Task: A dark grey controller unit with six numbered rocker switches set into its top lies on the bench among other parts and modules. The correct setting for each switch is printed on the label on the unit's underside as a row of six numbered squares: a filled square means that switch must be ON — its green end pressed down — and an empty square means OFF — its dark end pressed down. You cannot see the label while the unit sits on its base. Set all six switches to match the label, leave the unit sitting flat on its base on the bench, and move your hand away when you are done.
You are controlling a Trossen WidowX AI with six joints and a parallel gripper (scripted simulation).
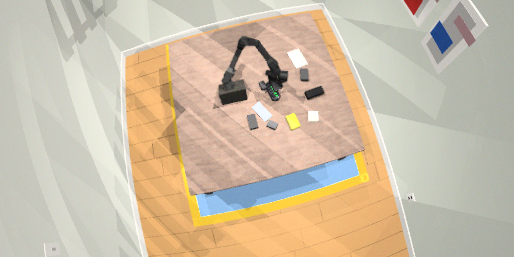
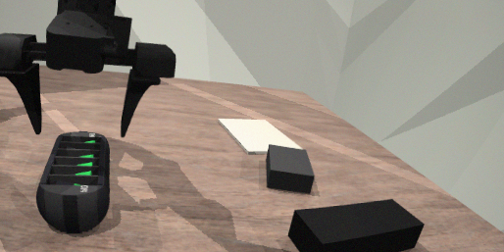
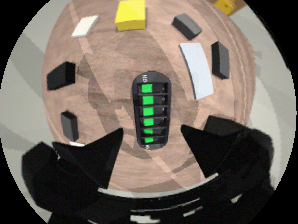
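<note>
The dark grey controller unit sits upright on its base on the bench, its switch side up. Six rockers stand in a row along its top; each shows a green end on the left in the wrist view. How far each is tilted is hard to tell, and the label underneath is hidden. My gripper is wide open and empty, above the unit and towards its far end in the exterior view. Its fingertips stand on either side, clear of the unit.
A black block, a small dark block and a white plate lie to one side. A yellow block, a pale blue plate and grey blocks lie on other sides.
</note>
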